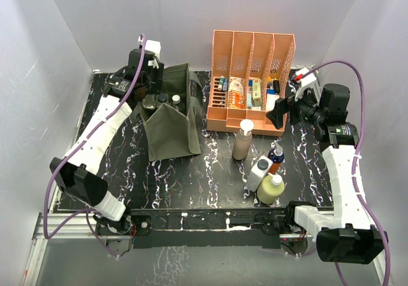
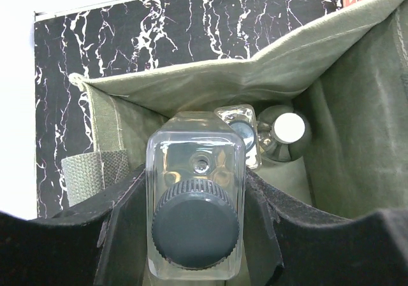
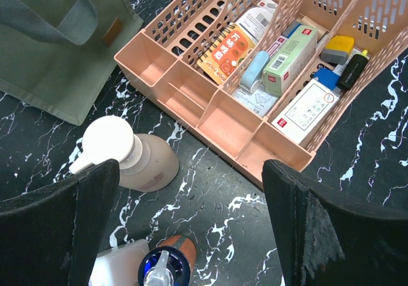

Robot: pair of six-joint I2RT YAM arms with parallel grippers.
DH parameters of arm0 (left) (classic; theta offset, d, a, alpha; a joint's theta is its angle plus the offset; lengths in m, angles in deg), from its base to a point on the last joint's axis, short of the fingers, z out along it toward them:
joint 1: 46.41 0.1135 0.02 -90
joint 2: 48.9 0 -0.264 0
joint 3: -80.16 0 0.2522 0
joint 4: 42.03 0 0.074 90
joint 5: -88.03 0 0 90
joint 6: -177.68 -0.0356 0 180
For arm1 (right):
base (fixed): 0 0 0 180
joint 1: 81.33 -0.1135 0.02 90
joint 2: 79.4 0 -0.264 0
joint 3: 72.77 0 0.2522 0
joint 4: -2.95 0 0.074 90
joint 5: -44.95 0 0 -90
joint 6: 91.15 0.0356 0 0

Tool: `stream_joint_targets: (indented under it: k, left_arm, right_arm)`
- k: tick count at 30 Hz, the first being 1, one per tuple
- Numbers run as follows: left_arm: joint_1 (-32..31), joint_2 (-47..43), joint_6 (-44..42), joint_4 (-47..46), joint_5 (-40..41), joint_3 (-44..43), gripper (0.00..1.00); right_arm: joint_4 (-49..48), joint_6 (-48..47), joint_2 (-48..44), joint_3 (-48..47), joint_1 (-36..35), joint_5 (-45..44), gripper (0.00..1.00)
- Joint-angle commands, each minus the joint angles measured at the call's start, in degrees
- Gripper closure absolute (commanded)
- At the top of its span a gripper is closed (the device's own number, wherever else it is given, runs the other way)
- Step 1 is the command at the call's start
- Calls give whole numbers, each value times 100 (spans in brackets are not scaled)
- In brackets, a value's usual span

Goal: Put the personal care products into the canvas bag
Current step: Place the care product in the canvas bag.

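Left wrist view: left pincer (image 2: 194, 251) is clamped on a clear glass bottle (image 2: 194, 165), pads on its flat sides, ribbed dark cap toward the lens. The bottle's long axis is steeply tilted, pointing into the open canvas bag (image 2: 331, 63). Two other bottles stand on the bag floor at 1 o'clock of it. Cloth is soft and olive, walls slack; glass is hard and slick. Likely next need: lower, then let go.

Top view: bag at 10 o'clock on the desk (image 1: 210, 174). Beige bottle (image 1: 243, 139), white bottle (image 1: 259, 173), orange-blue bottle (image 1: 276, 157) and yellow bottle (image 1: 271, 188) cluster at 4 o'clock. They are nearer the right pincer (image 1: 278, 113), which gapes wide, empty.
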Motion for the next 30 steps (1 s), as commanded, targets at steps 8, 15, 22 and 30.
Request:
stream_joint_targets:
  k: [8, 15, 22, 30]
  left_arm:
    - [-92, -276, -398, -821, 410, -417, 100]
    - [-89, -84, -322, -516, 249, -479, 100]
    - [-90, -92, -131, -772, 579, -259, 100]
    - [-89, -98, 302, -835, 898, -77, 100]
  right_arm:
    - [-290, -20, -183, 45, 39, 55, 1]
    - [-292, -9, -181, 22, 34, 64, 1]
    - [-278, -18, -236, 65, 34, 38, 1]
    - [-263, -17, -245, 64, 37, 39, 1]
